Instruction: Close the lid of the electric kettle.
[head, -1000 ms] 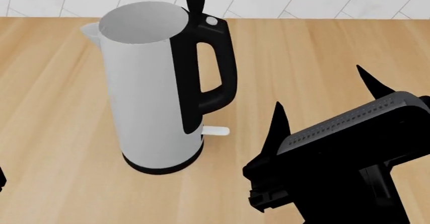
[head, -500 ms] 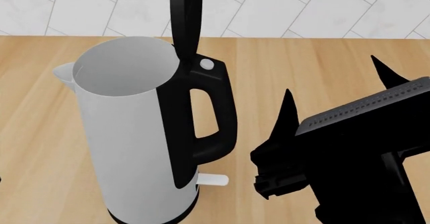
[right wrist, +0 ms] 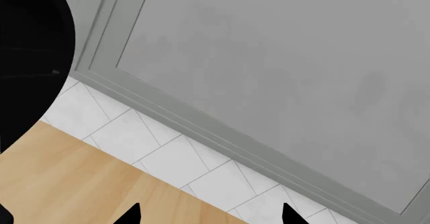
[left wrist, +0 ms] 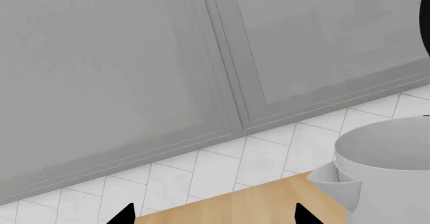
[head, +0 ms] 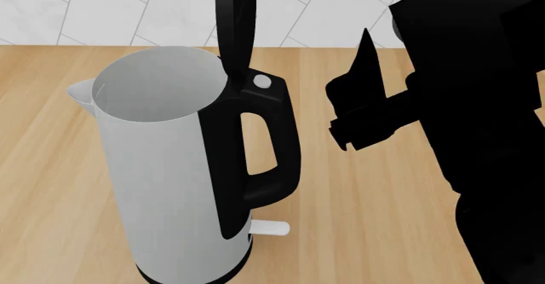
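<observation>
The electric kettle (head: 162, 169) stands on the wooden counter, a light-grey jug with a black handle (head: 272, 150) and a white switch tab (head: 270, 228). Its black lid (head: 234, 22) stands upright, open, above the handle hinge. My right gripper (right wrist: 209, 216) is open and empty, raised to the right of the handle at about lid height. One of its fingers (head: 368, 67) shows in the head view, apart from the kettle. The lid fills the edge of the right wrist view (right wrist: 27, 58). My left gripper (left wrist: 213, 216) is open and empty, beside the kettle's spout (left wrist: 336, 181).
A white herringbone-tiled wall (head: 127, 9) runs behind the wooden counter (head: 51, 169). Grey cabinet doors (left wrist: 134, 73) hang above the tiles. My right arm's black body (head: 485, 105) blocks the right side of the head view.
My right arm has risen from beside the kettle's lower half to lid height. The head view shifted earlier so the kettle sits lower; kettle and lid have not moved.
</observation>
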### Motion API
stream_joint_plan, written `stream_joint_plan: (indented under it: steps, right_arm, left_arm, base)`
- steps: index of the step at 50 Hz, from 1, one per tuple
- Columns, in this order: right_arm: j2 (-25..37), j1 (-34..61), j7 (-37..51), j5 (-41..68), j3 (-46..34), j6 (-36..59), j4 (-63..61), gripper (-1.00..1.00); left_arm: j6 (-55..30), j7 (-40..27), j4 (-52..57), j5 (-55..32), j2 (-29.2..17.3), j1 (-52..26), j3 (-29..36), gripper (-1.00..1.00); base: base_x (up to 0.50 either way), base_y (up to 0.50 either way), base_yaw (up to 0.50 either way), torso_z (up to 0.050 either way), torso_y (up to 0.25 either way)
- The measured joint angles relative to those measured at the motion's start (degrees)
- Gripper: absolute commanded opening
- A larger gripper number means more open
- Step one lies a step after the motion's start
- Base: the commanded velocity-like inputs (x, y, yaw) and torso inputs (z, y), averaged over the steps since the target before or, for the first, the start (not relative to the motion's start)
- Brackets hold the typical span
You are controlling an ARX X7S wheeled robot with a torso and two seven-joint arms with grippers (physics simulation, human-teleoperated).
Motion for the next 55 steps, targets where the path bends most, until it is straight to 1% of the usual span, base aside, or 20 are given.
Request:
stream_joint_plan:
  steps: [10,17,36,55]
  right_arm:
    - [-1.9,8.2,-5.0,-2.2,-5.9,-0.9,8.1,1.00]
    - [-3.0,11.9,-7.3,-3.5,-9.0,-1.6,11.9,1.00]
    - [-5.7,12.5,-8.9,-3.7,-12.8,-2.6,15.0,1.00]
    - [-8.2,17.3,-9.1,-2.1,-14.8,0.1,14.0,1.00]
  left_arm:
    - [1.2,-0.2,-0.1,0.8,-0.7,1.2,0.2,1.00]
    - [2.0,-0.4,-0.3,1.1,-1.2,2.0,0.1,1.00]
    - [3.5,-0.9,-0.4,0.5,-2.3,3.4,-0.7,1.00]
    - [6.3,-0.3,-1.2,2.0,-2.6,7.1,-1.3,1.00]
  base:
    - [0.00,0.00,0.00,0.000,0.000]
    - [0.00,0.00,0.00,0.000,0.000]
    - [0.00,0.00,0.00,0.000,0.000]
    - [0.00,0.00,0.00,0.000,0.001]
